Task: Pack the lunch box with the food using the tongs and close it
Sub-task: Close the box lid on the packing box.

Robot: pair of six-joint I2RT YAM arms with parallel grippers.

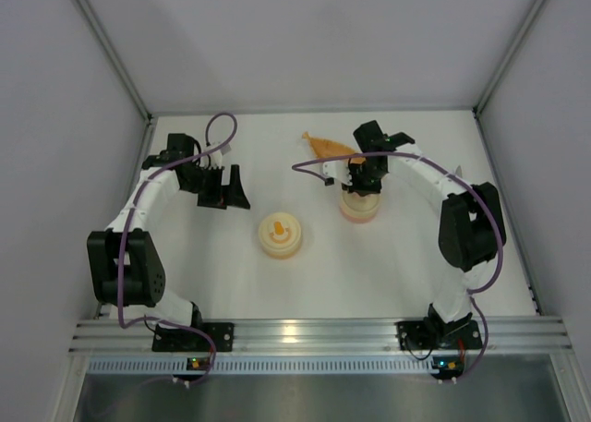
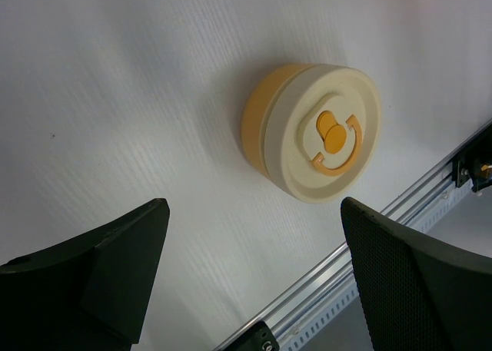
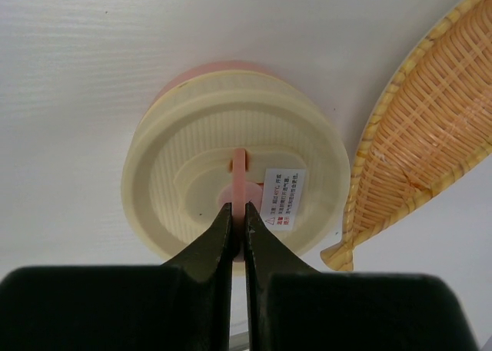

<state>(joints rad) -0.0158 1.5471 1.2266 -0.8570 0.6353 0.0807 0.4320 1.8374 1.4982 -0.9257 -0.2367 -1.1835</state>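
Both grippers visible: right gripper (image 3: 238, 213) clamped on the upright pink tab handle (image 3: 239, 170) of the ridged cream lid (image 3: 184, 186) on the pink round lunch box (image 3: 184, 81), frame centre; left gripper (image 2: 254, 213) gapes near the yellow round box (image 2: 257, 124). We'd move straight vertically, lid level. Tongs, food unseen.

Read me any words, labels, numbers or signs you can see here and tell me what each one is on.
White rectangular sticker on the round cream ribbed lid, beside its pink handle: a red warning triangle and tiny print, too small to read.
Round cream lid with orange motif: no lettering.
Nothing else readable.
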